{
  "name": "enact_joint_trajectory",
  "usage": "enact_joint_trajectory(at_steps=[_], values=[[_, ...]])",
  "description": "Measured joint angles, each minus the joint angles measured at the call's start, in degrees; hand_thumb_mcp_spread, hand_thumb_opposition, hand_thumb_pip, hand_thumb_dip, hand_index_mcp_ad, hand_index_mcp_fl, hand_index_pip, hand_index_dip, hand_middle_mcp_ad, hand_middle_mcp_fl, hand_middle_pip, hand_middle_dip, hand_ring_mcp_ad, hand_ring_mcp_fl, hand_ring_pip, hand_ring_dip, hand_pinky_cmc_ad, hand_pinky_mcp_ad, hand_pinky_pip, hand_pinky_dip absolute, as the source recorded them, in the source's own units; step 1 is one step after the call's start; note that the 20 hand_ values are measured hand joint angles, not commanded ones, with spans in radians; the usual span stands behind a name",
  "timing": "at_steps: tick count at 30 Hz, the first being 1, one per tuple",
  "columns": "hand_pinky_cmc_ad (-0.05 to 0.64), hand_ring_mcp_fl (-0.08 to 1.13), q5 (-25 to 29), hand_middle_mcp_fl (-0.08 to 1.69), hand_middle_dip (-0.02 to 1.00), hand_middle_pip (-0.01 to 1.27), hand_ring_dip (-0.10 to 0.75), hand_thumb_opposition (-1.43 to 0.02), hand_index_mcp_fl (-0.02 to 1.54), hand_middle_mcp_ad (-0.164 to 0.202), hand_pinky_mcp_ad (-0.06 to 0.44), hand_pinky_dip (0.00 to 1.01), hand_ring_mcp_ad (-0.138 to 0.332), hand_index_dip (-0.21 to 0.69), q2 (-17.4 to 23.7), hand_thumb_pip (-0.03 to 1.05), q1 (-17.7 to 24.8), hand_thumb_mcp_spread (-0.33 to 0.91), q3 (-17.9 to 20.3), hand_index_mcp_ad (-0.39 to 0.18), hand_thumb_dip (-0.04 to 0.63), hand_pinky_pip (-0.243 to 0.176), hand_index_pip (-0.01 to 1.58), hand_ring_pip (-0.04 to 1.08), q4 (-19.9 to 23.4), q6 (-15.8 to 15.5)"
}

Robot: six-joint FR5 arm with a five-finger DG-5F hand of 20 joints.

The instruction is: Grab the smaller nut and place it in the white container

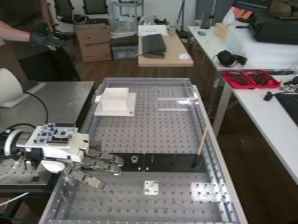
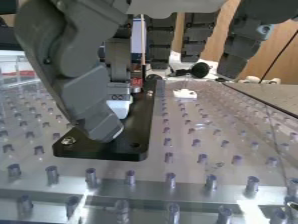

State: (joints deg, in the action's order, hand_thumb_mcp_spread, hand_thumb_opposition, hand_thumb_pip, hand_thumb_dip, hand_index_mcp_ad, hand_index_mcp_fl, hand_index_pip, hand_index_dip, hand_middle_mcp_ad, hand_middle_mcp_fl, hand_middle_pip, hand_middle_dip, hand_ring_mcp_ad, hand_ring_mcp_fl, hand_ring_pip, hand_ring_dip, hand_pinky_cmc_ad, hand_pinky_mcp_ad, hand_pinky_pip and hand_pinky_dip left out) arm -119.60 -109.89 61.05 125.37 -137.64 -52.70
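Observation:
The hand (image 1: 100, 162) is above the left end of the black bar (image 1: 174, 162) in the high view, its fingers fairly straight and spread. In the wrist view the hand (image 2: 83, 92) hangs over the bar (image 2: 140, 127), one large digit low over the bar's end and a finger with a pale tip just behind it. The bearing (image 1: 134, 159) stands on the bar, right of the fingertips. A round metal part (image 2: 136, 90) shows beyond the pale tip in the wrist view. The hand covers the smaller nut's place. The white container (image 1: 114, 101) sits at the back left.
A white plate (image 1: 151, 188) lies on the pegged bench in front of the bar. A thin wooden stick (image 1: 202, 141) leans at the bar's right end. Raised metal rails (image 1: 215, 145) edge the bench. A red tray (image 1: 249, 79) stands on the side table.

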Motion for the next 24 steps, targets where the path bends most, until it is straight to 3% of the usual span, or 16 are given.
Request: enact_joint_trajectory(at_steps=[24], values=[[0.391,0.00,0.0,0.04,0.21,0.14,0.086,-0.87,0.09,0.072,0.295,0.26,0.124,0.145,-0.1,0.70,0.3,0.45,-0.5,-0.164,0.284,-0.045,1.56,0.08,-0.5,-0.4]])
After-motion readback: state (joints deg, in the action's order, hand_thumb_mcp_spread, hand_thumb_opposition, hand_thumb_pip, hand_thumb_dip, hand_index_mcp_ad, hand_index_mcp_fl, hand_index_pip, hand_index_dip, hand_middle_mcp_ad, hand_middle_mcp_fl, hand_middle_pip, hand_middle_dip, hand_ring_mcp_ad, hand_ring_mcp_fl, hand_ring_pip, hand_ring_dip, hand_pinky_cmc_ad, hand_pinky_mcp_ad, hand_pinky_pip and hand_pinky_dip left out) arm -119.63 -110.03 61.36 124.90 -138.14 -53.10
